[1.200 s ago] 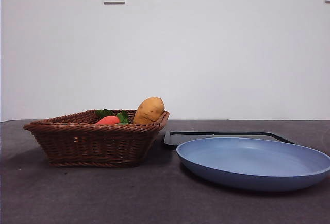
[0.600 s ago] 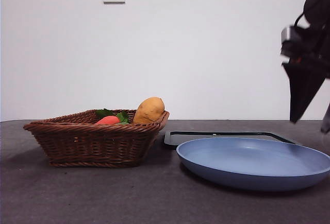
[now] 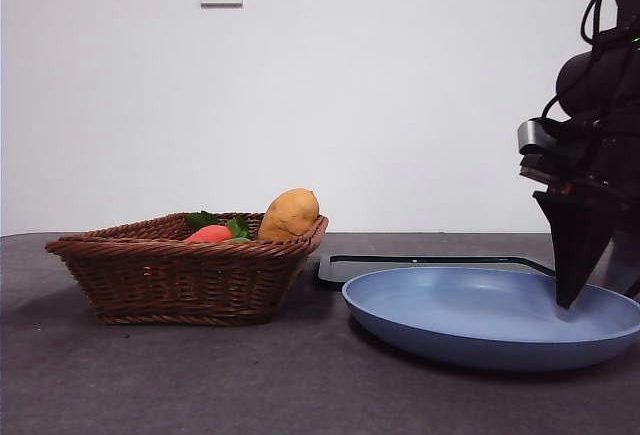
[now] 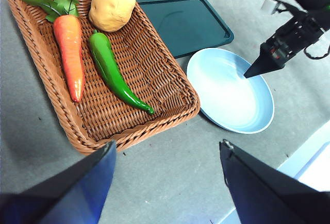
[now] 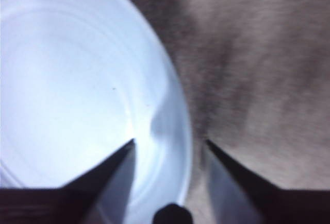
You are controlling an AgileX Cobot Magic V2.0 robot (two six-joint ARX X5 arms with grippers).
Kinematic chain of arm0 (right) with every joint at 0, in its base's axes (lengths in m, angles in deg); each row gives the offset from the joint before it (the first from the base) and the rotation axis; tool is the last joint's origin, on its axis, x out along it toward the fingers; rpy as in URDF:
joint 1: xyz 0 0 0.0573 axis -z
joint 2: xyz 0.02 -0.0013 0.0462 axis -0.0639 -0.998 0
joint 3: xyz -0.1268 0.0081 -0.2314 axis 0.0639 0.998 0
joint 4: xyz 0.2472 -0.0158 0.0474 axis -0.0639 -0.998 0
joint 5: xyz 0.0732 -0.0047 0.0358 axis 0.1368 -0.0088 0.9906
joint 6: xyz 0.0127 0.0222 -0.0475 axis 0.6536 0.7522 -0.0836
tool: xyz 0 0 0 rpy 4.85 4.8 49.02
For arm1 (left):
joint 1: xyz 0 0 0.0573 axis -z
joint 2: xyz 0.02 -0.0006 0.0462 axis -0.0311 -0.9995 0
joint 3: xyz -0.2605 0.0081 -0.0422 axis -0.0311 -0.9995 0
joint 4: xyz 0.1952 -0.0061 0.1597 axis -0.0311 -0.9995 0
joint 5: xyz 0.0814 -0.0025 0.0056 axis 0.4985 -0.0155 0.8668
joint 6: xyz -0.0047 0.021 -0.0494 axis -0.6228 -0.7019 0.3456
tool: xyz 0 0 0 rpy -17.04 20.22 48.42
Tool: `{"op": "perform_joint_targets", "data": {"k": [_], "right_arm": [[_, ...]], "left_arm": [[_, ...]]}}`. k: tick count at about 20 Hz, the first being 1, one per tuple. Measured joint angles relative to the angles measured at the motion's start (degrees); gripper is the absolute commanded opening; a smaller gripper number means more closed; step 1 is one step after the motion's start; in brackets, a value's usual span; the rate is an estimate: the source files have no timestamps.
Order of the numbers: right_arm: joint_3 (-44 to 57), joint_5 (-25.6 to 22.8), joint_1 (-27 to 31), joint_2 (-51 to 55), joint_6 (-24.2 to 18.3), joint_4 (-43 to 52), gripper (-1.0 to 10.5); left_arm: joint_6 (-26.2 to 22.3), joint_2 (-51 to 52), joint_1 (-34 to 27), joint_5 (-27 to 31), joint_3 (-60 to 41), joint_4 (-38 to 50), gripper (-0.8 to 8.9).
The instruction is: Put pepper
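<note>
Grey table (image 3: 200,385), white wall (image 3: 400,95); pepper (image 4: 114,71) lies in basket (image 4: 170,87).

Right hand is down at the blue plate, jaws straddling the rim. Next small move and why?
Probably close the right hand on the plate's rim: its open jaws stand either side of that edge, one over the plate, one over the table. The pepper lies in the basket, far from this hand, so the plate looks like its target.

Dk green pepper (image 4: 116,71), brown woven basket (image 4: 170,108), lt blue plate (image 4: 232,92).
</note>
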Motion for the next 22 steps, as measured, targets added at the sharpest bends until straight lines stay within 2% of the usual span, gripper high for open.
{"op": "perform_joint_targets", "data": {"k": [3, 10, 16, 22], "right_arm": [[0.0, -0.02, -0.5, -0.15, -0.02, 0.61, 0.0], [-0.07, 2.29, -0.39, 2.01, 1.68, -0.72, 0.0], [-0.07, 2.51, -0.37, 15.69, 3.65, -6.23, 0.0], [-0.07, 2.43, 2.08, 31.28, 5.66, -9.55, 0.0]], "left_arm": [[0.0, 0.0, 0.0, 0.0, 0.0, 0.02, 3.53], [1.44, -0.46, 2.05, 1.33, 0.0, 2.14, 3.5], [3.45, -9.29, 10.93, 10.67, 3.28, 6.99, 3.49], [5.2, -27.19, 19.5, 23.56, 11.34, 14.49, 3.49]]}}
